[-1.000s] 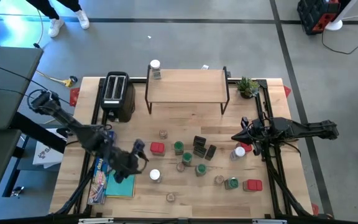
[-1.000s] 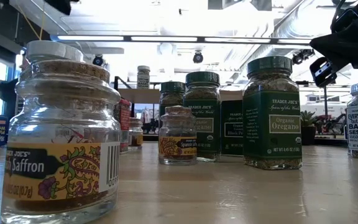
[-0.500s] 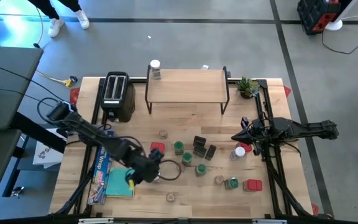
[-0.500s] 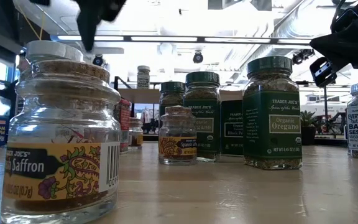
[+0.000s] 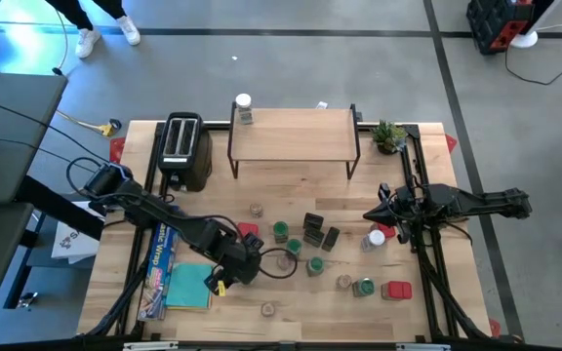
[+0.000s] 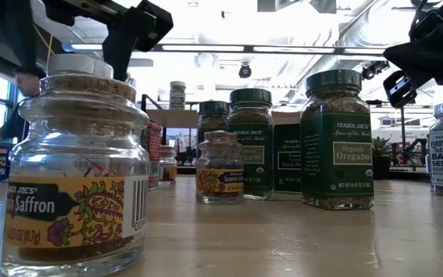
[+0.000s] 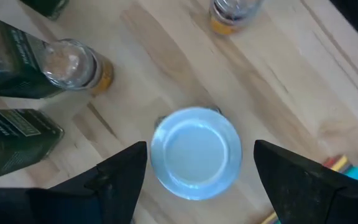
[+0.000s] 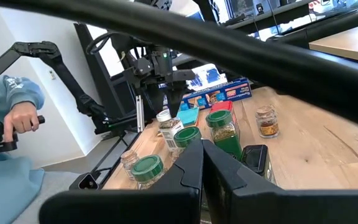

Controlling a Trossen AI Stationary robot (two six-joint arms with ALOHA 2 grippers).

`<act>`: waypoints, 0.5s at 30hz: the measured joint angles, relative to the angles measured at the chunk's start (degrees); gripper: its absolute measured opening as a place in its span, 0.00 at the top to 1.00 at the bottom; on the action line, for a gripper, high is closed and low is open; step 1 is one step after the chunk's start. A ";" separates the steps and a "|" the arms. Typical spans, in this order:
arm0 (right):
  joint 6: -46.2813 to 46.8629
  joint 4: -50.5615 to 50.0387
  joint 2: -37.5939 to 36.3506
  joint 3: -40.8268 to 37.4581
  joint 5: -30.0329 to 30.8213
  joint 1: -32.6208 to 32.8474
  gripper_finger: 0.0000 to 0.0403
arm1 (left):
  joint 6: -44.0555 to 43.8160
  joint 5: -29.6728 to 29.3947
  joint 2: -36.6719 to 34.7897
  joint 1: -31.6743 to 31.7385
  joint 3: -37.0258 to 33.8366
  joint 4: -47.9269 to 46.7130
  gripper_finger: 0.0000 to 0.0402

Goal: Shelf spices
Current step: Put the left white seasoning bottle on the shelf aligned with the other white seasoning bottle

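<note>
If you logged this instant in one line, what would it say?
left tool: open, poised over white-lidded jar, not gripping | right tool: shut, waiting at table's right | shelf: one jar on it

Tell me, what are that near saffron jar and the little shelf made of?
The saffron jar looks like clear glass: contents show through, light glints on it, and its top seems cork. The shelf has a pale matte wooden top showing grain, on thin black legs, probably metal.

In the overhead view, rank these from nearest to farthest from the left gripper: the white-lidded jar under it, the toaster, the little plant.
1. white-lidded jar: directly below the open left gripper, between its fingers, at the table's front left.
2. toaster: back left, beside the shelf.
3. plant: back right corner, past the shelf.
</note>
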 joint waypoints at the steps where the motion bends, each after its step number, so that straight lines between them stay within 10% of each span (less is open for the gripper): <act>1: -0.01 -0.02 0.00 0.01 0.00 0.00 1.00 | -0.81 -0.14 0.00 0.01 0.00 0.41 0.29; 15: 0.01 0.00 0.00 0.01 0.00 0.00 1.00 | -5.99 -2.47 0.42 0.02 0.00 1.73 0.46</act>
